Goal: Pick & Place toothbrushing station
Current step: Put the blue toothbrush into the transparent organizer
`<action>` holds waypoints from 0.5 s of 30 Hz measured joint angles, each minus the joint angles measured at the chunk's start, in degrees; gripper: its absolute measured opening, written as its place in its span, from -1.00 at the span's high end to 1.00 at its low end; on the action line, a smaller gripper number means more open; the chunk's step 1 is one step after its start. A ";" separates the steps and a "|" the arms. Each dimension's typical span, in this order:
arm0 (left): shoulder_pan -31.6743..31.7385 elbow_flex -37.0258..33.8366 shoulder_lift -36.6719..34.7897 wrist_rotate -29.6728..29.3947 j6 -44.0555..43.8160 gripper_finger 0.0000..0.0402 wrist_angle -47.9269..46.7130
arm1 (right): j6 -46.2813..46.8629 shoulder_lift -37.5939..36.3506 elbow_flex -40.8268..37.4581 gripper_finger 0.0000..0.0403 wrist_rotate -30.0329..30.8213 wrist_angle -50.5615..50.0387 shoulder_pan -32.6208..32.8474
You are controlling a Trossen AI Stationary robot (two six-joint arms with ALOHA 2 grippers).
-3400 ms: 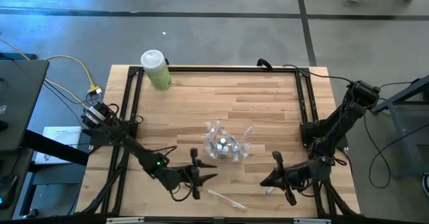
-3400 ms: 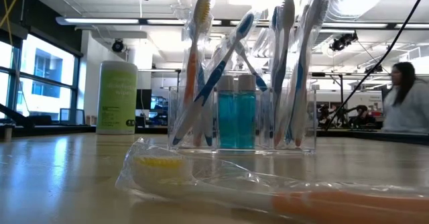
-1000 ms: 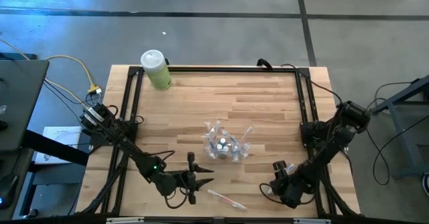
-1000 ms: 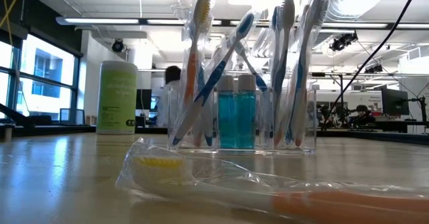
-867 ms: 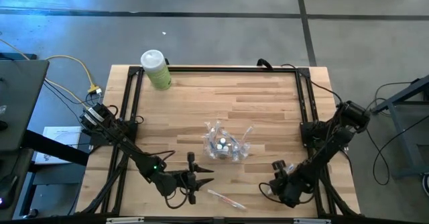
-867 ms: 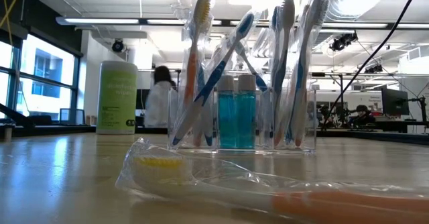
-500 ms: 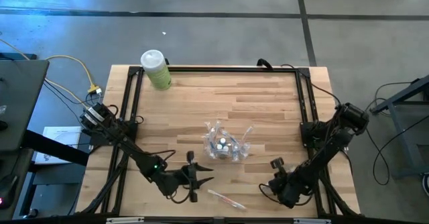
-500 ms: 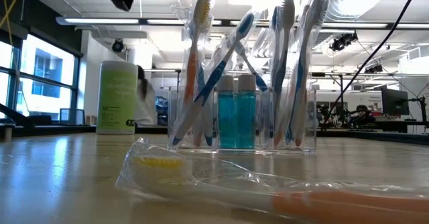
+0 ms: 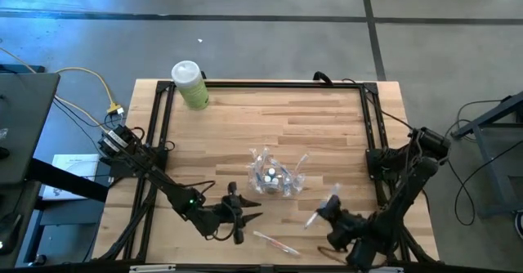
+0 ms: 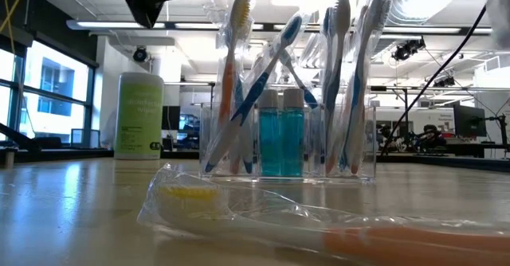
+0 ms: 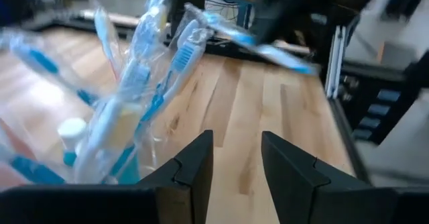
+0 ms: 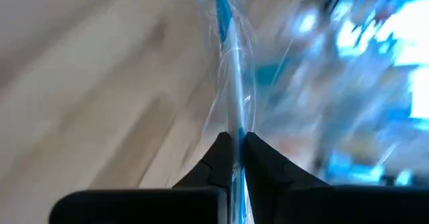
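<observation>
The toothbrushing station (image 9: 274,177), a clear holder with wrapped toothbrushes and three white-capped blue tubes (image 10: 280,134), stands on its base on the table's near middle. My right gripper (image 9: 323,216) hovers just right of it, shut on a wrapped blue toothbrush (image 9: 327,201). My left gripper (image 9: 249,216) is open near the station's left side, and the left wrist view shows nothing between its fingers (image 11: 236,157). Another wrapped toothbrush (image 9: 276,243) lies flat near the table's front edge. My right gripper pinches the blue toothbrush through its clear wrapper, partway along its length (image 12: 235,129), between its two fingers. The brush runs on past the fingertips, roughly along the fingers. It is lifted clear of the table, slanting toward the far right in the high view.
A pale green white-capped bottle (image 9: 189,85) stands at the far left corner. A black frame (image 9: 270,83) runs along the table's edges. Bare wood lies open across the table's far half.
My right gripper has come down over the table's near right and gone toward the station, turning as it went. The wrapped blue toothbrush is now held in it, clear of the table. My left gripper has rolled about its own axis in place.
</observation>
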 joint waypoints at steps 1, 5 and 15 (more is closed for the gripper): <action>0.02 0.00 0.00 0.00 -2.38 0.40 0.16 | -4.86 0.00 0.16 0.94 2.35 3.73 -0.02; 0.74 0.00 -0.02 1.69 -11.60 0.40 0.42 | -28.18 0.25 0.13 0.93 12.93 19.89 -0.34; 4.73 0.02 -0.07 16.56 -17.50 0.40 8.94 | -83.77 7.93 0.17 0.93 11.25 59.97 -2.41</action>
